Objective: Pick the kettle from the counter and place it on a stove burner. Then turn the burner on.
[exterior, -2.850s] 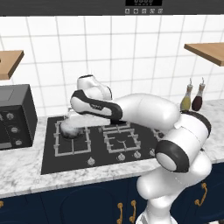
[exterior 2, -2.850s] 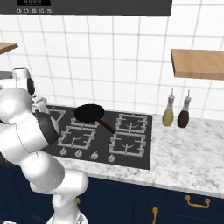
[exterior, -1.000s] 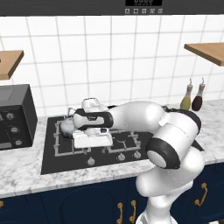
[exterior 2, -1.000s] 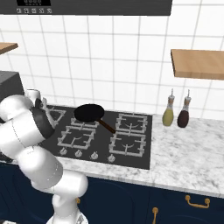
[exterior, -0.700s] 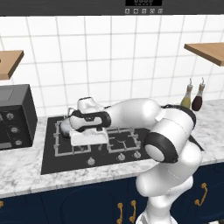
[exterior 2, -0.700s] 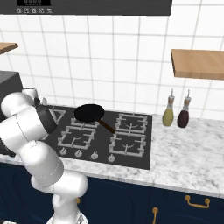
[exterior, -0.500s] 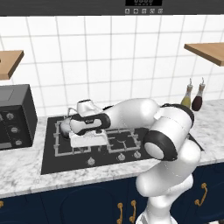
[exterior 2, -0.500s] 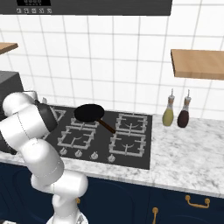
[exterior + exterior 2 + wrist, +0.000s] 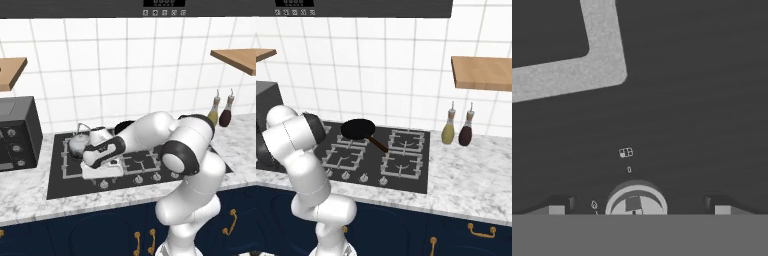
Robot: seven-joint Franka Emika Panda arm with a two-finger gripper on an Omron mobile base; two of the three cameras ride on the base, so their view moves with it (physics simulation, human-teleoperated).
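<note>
The silver-grey kettle (image 9: 78,144) stands upright on the grey grate of the left stove burner (image 9: 66,156), free of my hand. My arm bends low over the black cooktop, with its white hand (image 9: 102,169) just right of and in front of the kettle, close above the front strip. In the hand view my gripper (image 9: 637,207) is open, fingertips (image 9: 557,208) wide apart. A round silver knob (image 9: 635,199) lies on the glass between them. A grate corner (image 9: 602,55) shows at the upper left. The white marble counter (image 9: 30,200) surrounds the cooktop.
A black frying pan (image 9: 358,129) sits on a rear burner, its handle pointing toward the centre. Several knobs (image 9: 139,178) line the cooktop's front edge. A dark toaster oven (image 9: 15,132) stands at the left and two bottles (image 9: 456,131) at the right.
The hand has left the kettle, which stays on the left burner, and has come forward and down toward the row of knobs. The jaws stay wide.
</note>
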